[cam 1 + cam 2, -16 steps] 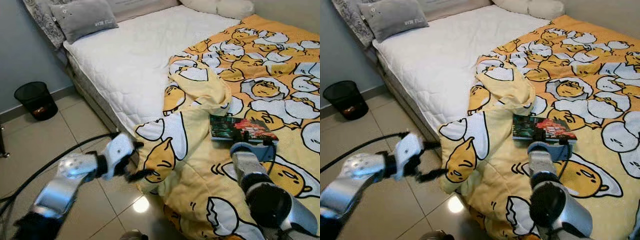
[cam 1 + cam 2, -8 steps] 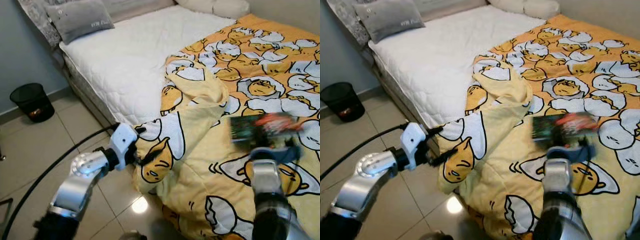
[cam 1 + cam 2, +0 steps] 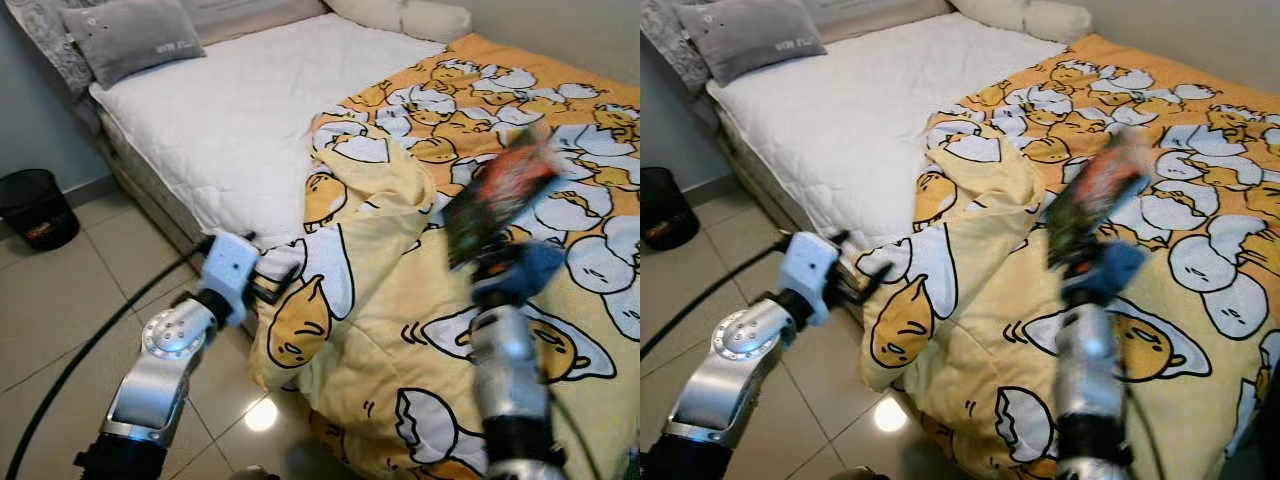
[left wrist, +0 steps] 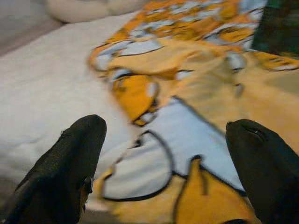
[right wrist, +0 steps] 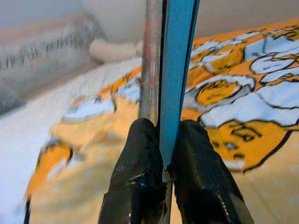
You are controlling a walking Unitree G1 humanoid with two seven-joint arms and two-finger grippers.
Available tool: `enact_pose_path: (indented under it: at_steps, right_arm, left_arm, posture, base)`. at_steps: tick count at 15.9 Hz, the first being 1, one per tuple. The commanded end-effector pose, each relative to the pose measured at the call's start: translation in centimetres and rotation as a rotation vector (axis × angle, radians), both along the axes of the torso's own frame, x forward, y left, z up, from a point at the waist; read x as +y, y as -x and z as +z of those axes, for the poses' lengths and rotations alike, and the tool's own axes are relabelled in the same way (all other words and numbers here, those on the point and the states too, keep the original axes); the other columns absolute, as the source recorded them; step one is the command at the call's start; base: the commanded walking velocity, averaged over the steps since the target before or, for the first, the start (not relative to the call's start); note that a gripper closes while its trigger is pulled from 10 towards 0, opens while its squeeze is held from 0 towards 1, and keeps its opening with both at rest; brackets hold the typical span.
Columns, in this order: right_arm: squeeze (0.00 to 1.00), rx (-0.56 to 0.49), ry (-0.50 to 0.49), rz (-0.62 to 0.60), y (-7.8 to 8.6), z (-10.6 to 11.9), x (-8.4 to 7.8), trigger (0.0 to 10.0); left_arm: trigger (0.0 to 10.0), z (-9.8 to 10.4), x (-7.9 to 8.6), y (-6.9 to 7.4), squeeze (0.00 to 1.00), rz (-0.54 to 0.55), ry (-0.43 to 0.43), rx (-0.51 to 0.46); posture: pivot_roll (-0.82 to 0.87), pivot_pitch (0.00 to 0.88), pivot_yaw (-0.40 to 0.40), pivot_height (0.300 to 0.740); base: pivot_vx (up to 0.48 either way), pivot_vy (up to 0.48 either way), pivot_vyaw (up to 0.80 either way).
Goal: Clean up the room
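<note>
Standing at the far left, a black bin (image 3: 27, 203) is seen on the tiled floor. The left gripper (image 3: 270, 287) is held spread wide at the hanging edge of the yellow blanket (image 3: 380, 300), unclenched. Further right, a book (image 3: 497, 192) is gripped, raised above the bed (image 3: 240, 110), by the right gripper (image 5: 161, 154).

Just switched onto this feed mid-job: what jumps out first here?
The right gripper holds a book raised and tilted in the air above the bright yellow egg-print blanket that covers the right side of the bed. The left gripper is open at the blanket's hanging corner by the bed's edge. The bare white mattress lies to the left, with a black bin on the floor.
</note>
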State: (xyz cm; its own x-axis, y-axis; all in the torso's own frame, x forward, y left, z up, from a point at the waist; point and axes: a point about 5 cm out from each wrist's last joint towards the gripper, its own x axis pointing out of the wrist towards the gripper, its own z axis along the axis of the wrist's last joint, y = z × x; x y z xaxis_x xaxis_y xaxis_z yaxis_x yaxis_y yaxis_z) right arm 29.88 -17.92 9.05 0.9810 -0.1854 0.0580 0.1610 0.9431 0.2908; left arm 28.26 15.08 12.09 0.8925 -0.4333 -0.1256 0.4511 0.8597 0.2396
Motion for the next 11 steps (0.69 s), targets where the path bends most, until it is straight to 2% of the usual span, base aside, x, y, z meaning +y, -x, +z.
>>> enact_pose_path:
  at_steps: [1, 2, 3, 5, 7, 11]
  right_arm:
    - [0.0, -0.049, 0.071, 0.017, -0.3, 1.5, 0.6, 10.0]
    - [0.0, -0.032, 0.116, 0.028, -0.3, 1.4, 1.0, 10.0]
    - [0.0, -0.015, 0.145, 0.032, -0.2, 1.2, 1.3, 10.0]
    - [0.0, 0.029, 0.121, 0.03, 0.0, 0.5, 1.8, 10.0]
    - [0.0, 0.03, 0.121, 0.012, 0.0, 0.8, 1.8, 10.0]
    - [0.0, 0.032, 0.133, 0.029, 0.2, 0.8, 2.2, 10.0]
  left_arm:
    - [10.0, 0.1, 0.7, -0.2, 0.94, 0.043, -0.03, -0.014]
    - [10.0, 0.2, 0.9, -0.3, 0.95, 0.059, -0.027, -0.019]
    - [10.0, 0.3, 1.2, -0.5, 0.95, 0.084, -0.019, -0.027]
    - [10.0, 0.2, 1.7, -0.3, 0.94, 0.127, -0.026, -0.023]
    - [10.0, 0.0, 1.9, 0.0, 0.94, 0.142, -0.029, -0.016]
    - [10.0, 0.0, 1.8, -0.3, 0.94, 0.159, -0.027, -0.023]
  posture:
    - [-0.01, 0.0, -0.012, 0.74]
    - [-0.01, 0.0, -0.015, 0.74]
    - [0.0, 0.0, -0.016, 0.74]
    - [0.01, 0.0, -0.021, 0.74]
    - [0.0, 0.0, -0.025, 0.74]
    - [0.0, 0.0, -0.019, 0.74]
  base:
    - [0.0, 0.0, 0.0]
    - [0.0, 0.0, 0.0]
    - [0.0, 0.0, -0.8]
    - [0.0, 0.0, -0.8]
    - [0.0, 0.0, -0.8]
    - [0.0, 0.0, -0.8]
